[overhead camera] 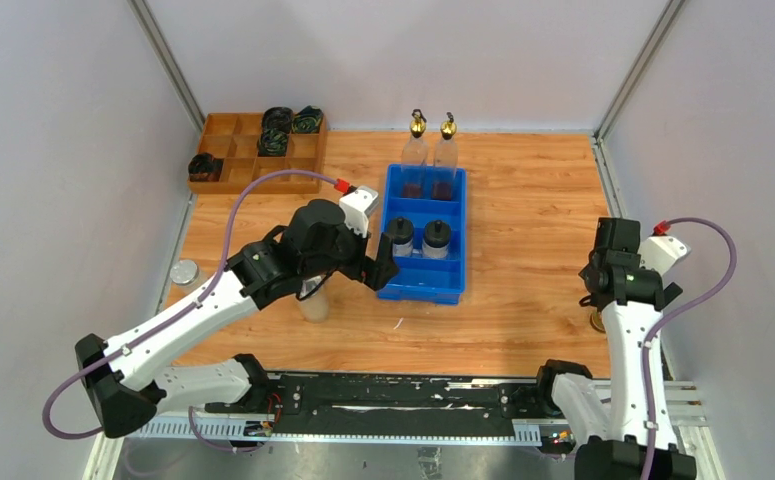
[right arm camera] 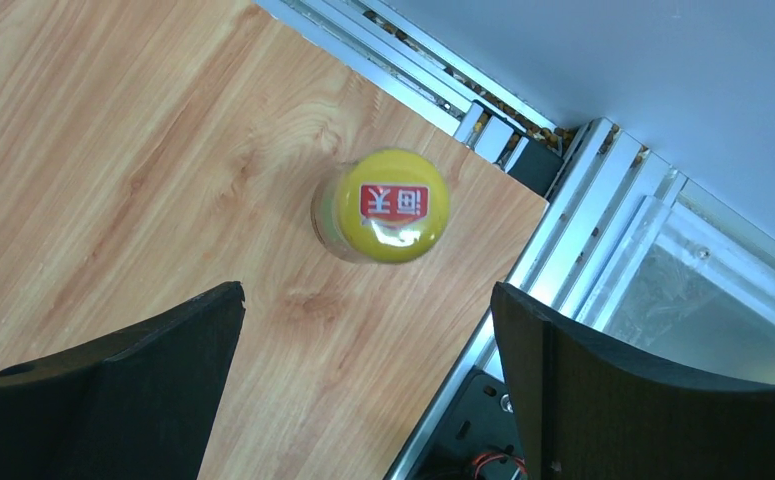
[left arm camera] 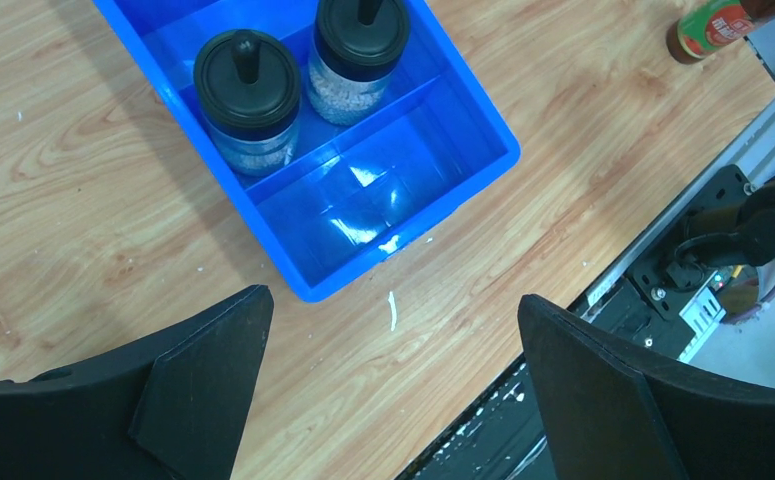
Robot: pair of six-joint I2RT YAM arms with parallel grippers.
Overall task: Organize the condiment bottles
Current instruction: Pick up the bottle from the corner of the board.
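Blue bin (overhead camera: 421, 290), middle of the table (overhead camera: 533, 210), three compartments:
- Back compartment: two gold-spouted bottles (overhead camera: 416, 150), upright, side by side, apparently standing inside.
- Middle compartment: two black-capped jars (overhead camera: 400, 237), upright, side by side.
- Front compartment: holds nothing.

Loose items:
- Silver-lidded shaker (overhead camera: 183, 271), near the left edge, well apart from the bin.
- Clear container (overhead camera: 315, 305), mostly hidden under the left arm; kind cannot be told.
- Yellow-capped bottle (right arm camera: 391, 207), upright at the near right corner, just beside the rail.

Left gripper (left arm camera: 393, 320): jaws wide apart, holding nothing, hanging high beside the bin's left wall

Right gripper (right arm camera: 368, 300): jaws wide apart, holding nothing, poised above the yellow-capped bottle without touching it

Progress, by judgement: about half done. Four containers are binned, at least three wait on the table, and the yellow-capped bottle looks next in line
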